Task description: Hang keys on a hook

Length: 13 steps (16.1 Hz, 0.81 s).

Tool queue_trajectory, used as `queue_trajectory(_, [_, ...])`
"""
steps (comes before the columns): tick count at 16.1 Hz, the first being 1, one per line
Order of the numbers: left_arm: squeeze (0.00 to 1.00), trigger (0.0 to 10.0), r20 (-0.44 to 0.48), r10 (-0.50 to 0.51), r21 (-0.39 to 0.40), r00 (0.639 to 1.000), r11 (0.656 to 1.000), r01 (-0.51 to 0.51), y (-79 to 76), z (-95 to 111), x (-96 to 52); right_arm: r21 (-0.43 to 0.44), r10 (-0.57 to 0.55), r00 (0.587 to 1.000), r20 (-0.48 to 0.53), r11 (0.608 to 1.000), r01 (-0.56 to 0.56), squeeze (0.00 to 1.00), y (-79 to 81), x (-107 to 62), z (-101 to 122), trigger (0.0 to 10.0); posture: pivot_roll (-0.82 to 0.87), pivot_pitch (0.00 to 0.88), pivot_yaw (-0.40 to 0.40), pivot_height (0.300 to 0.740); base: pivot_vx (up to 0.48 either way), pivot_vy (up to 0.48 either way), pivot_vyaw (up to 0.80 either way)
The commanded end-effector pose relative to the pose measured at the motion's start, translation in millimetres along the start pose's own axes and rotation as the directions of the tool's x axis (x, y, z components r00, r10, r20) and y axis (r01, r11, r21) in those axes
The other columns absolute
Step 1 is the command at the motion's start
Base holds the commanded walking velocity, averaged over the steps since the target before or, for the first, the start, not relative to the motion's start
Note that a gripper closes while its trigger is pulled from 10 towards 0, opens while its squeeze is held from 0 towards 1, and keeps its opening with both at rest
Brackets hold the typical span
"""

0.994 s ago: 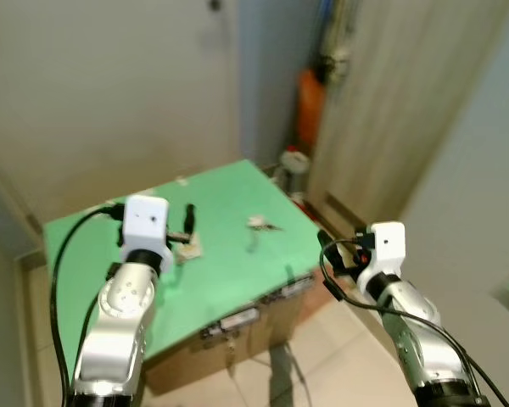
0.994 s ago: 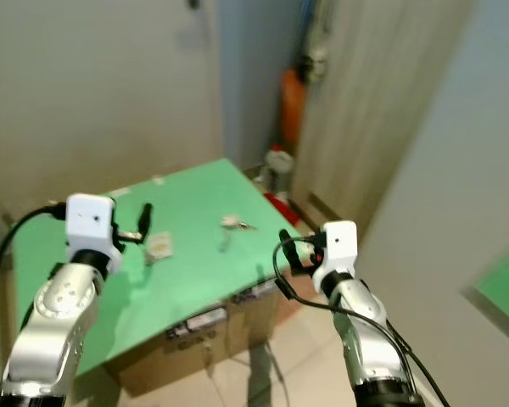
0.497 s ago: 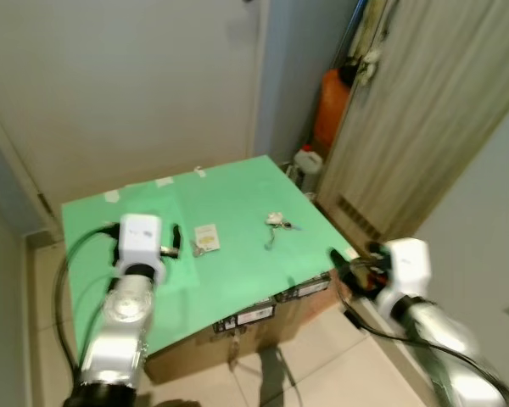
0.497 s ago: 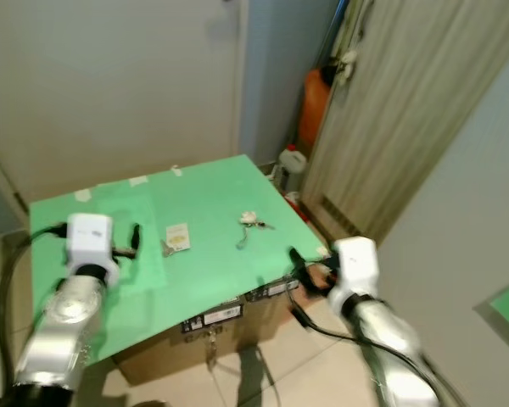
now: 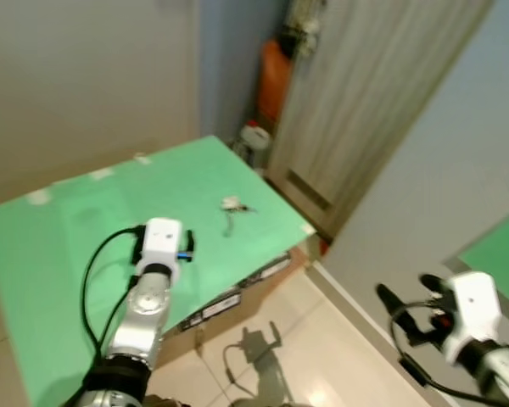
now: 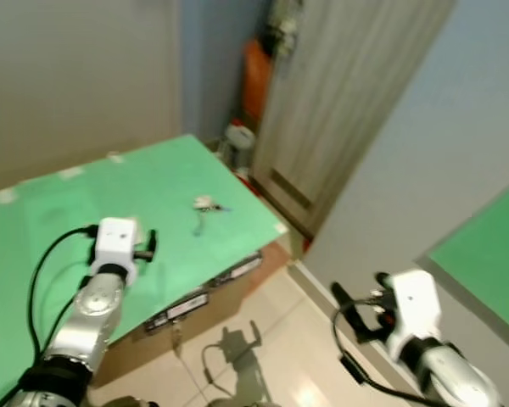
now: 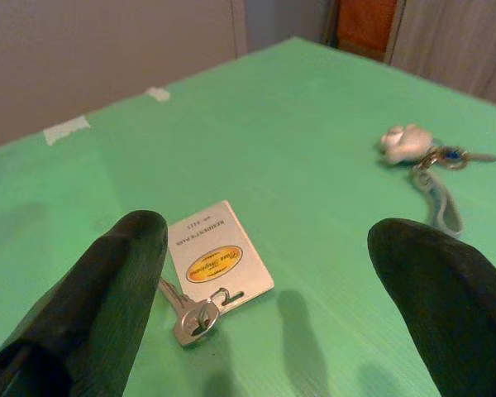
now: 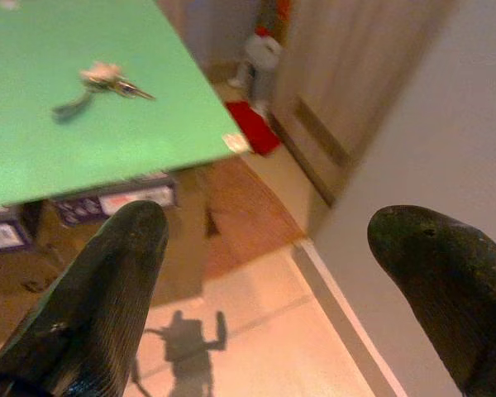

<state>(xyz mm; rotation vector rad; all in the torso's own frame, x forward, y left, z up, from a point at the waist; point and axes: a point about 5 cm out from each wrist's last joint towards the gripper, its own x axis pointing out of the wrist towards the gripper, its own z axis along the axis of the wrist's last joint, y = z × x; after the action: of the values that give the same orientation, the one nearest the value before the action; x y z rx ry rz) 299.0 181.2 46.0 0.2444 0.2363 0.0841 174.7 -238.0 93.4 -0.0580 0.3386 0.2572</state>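
Note:
A key with a white tag [image 7: 219, 263] lies flat on the green table [image 5: 85, 212]. My left gripper [image 7: 269, 231] hovers open well above it, one finger on each side, not touching. Further along the table lies a second key bunch [image 5: 232, 206] with a white fob and a grey strap [image 7: 436, 198]. My right gripper [image 5: 407, 292] hangs open over the tiled floor, off the table's right side, with nothing between its fingers. The right wrist view looks back at that key bunch [image 8: 103, 77] near the table's corner.
A cardboard box [image 5: 237, 292] sits under the table's front edge. An orange container [image 5: 271, 64] and a white bottle [image 5: 254, 136] stand in the far corner beside a wood-grain door [image 5: 365, 102]. A grey wall [image 5: 424, 186] rises at right, tiled floor [image 5: 297, 356] in between.
The whole view has swung to the right. My right arm has moved away from the table's edge, out over the floor. The left gripper still hovers over the tagged key.

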Motion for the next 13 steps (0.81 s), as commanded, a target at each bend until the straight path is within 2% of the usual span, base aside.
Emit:
queue_trajectory(1, [0.00, 10.0, 0.009, 0.016, 0.006, 1.000, 1.000, -0.016, -2.6, 2.0, 2.9, -0.012, -0.011, 1.000, 0.002, 1.000, 0.011, 0.00, -5.9, -7.6, 6.3, 10.0, -0.28, 0.130, -0.146, 0.740, 0.000, 0.000, 0.00])
queue_trajectory(3, [0.00, 10.0, 0.002, 0.048, 0.007, 0.999, 0.999, -0.048, -1.1, -0.8, 4.1, -0.014, -0.021, 0.999, -0.027, 1.000, 0.020, 0.00, -8.4, -17.3, 4.0, 10.0, -0.29, 0.138, -0.152, 0.740, 0.000, 0.000, 0.00])
queue_trajectory(7, [0.00, 10.0, 0.017, 0.074, 0.015, 0.997, 0.997, -0.074, 0.7, -2.8, 4.9, -0.009, -0.018, 0.998, -0.052, 1.000, 0.018, 0.00, -7.8, -23.6, 3.2, 10.0, -0.29, 0.145, -0.159, 0.740, 0.000, 0.000, 0.00])
queue_trajectory(13, [0.00, 10.0, -0.056, 0.158, -0.014, 0.986, 0.987, -0.159, 18.9, -21.1, 3.3, -0.010, 0.001, 0.995, -0.098, 1.000, -0.002, 0.00, -7.9, -30.0, 0.9, 10.0, -0.29, 0.155, -0.181, 0.740, 0.000, 0.000, 0.00])
